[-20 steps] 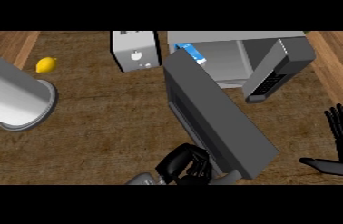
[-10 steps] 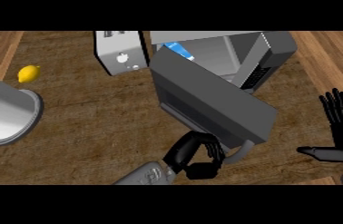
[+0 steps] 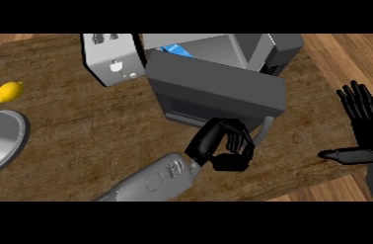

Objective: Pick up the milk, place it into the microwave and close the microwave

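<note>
Just above our left hand [image 3: 222,146], whose fingers are curling against the microwave door [image 3: 218,92], the milk [image 3: 177,50] is peeking out, mostly hidden inside the microwave [image 3: 241,53]. Our right hand [image 3: 357,124] is resting open.

Left hand [image 3: 222,146] curled, right hand [image 3: 355,124] spread.

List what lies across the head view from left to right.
Lemon → pan rim → toaster → left hand at the microwave door → right hand, open at the right edge. The milk shows inside the microwave, above the door.
</note>
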